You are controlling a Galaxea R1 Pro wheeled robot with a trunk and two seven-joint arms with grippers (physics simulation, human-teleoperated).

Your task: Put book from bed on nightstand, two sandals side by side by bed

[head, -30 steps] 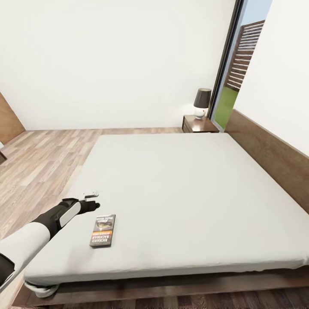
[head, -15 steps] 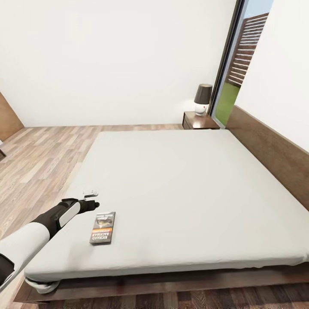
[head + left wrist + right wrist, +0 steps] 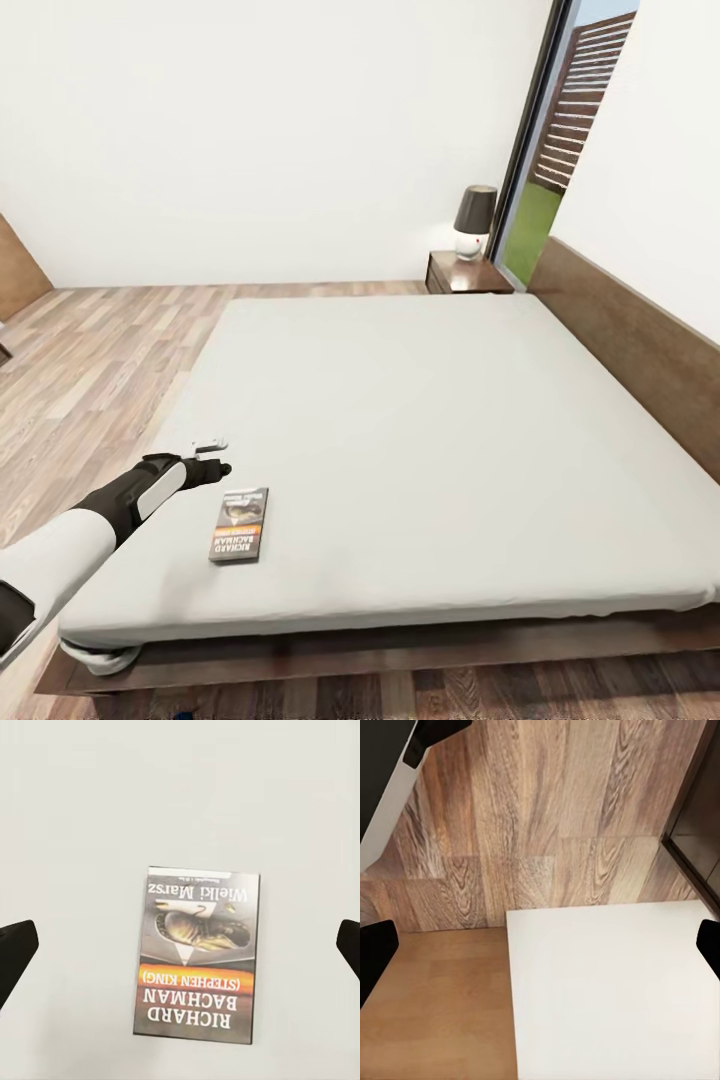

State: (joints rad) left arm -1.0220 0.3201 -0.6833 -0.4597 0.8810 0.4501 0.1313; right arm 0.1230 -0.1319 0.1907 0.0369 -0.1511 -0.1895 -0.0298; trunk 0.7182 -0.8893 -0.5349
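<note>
The book [image 3: 239,524] lies flat on the bed's pale mattress [image 3: 430,430], near its front left corner. Its dark cover carries an orange band and white lettering. My left gripper [image 3: 214,466] hovers just above and left of the book. In the left wrist view the book [image 3: 199,954] lies straight below, between the two dark fingertips [image 3: 15,952], and the left gripper [image 3: 182,949] is open. The nightstand [image 3: 468,273] stands at the bed's far right corner, beside the headboard. My right gripper [image 3: 540,952] is open with nothing in it, over the wood floor. The sandals are out of view but for the tip of one at the head view's bottom edge.
A lamp [image 3: 473,220] with a dark shade stands on the nightstand, next to the tall window [image 3: 545,150]. Wood-plank floor [image 3: 90,370] runs along the bed's left side. The brown headboard [image 3: 630,350] lines the right side. A white slab [image 3: 607,990] lies under the right gripper.
The whole head view has shifted a little, so the camera moved. The left gripper holds its place beside the book, and the book has not moved.
</note>
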